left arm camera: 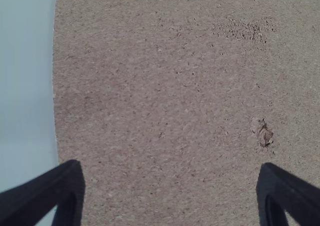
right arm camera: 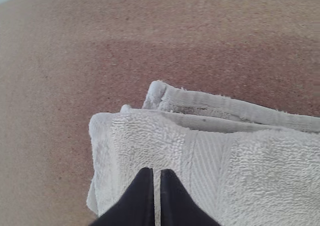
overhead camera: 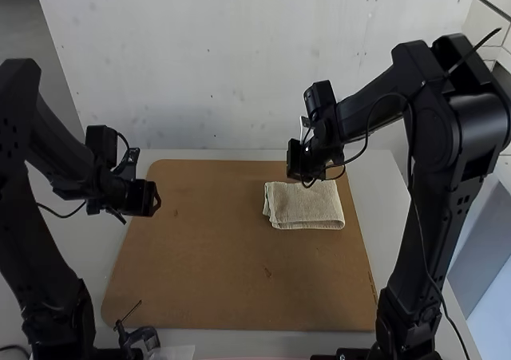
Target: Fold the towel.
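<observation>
The folded, off-white terry towel (overhead camera: pixel 307 208) lies just below your tapered black right gripper (right arm camera: pixel 156 172), extending toward the arm bases, long axis running left-right. Use this nearer gripper; its fingers are nearly together. Your left gripper (left arm camera: pixel 171 166), spread wide, is well apart.
</observation>
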Robot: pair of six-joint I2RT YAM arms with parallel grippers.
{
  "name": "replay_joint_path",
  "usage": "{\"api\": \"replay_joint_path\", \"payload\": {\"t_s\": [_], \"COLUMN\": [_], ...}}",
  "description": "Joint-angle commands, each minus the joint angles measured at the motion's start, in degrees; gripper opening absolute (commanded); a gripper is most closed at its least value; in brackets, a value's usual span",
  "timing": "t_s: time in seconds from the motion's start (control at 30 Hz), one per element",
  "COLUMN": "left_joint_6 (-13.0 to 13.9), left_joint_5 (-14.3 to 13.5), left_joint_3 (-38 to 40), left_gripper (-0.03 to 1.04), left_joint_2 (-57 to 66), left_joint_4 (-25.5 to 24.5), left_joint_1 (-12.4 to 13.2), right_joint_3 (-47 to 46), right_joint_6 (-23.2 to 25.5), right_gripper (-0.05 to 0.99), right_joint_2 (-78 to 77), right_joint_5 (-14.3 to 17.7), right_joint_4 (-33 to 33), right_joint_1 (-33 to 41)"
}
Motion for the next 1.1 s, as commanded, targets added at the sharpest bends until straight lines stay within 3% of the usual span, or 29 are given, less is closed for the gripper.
{"api": "replay_joint_path", "payload": {"t_s": [0.0, 0.53, 0.67, 0.83, 0.9, 1.07], "left_joint_6": [0.3, 0.4, 0.4, 0.4, 0.3, 0.3], "left_joint_5": [0.7, 0.7, 0.7, 0.7, 0.8, 0.8], "left_joint_3": [0.0, -0.1, -0.3, -0.3, -0.3, -0.3], "left_gripper": [0.75, 0.75, 0.75, 0.75, 0.75, 0.75], "left_joint_2": [-1.0, -0.9, -0.8, -0.8, -0.8, -0.8], "left_joint_4": [0.7, 0.7, 0.8, 0.9, 0.9, 0.9], "left_joint_1": [-0.7, 0.2, 0.2, 0.1, -0.1, 0.0], "right_joint_3": [-1.0, -0.9, -1.0, -0.6, -0.4, -0.5], "right_joint_6": [-2.7, -3.0, -2.4, -2.2, -2.1, -0.9], "right_gripper": [0.02, 0.02, 0.11, 0.09, 0.02, 0.02], "right_joint_2": [0.7, 12.3, 8.5, 2.6, 2.4, 4.3], "right_joint_5": [1.6, 4.1, 3.9, 3.5, 3.5, 3.4], "right_joint_4": [0.3, 5.0, 4.7, 2.5, 2.4, 3.2], "right_joint_1": [-1.3, -0.6, -1.2, -1.5, -1.2, 1.0]}}
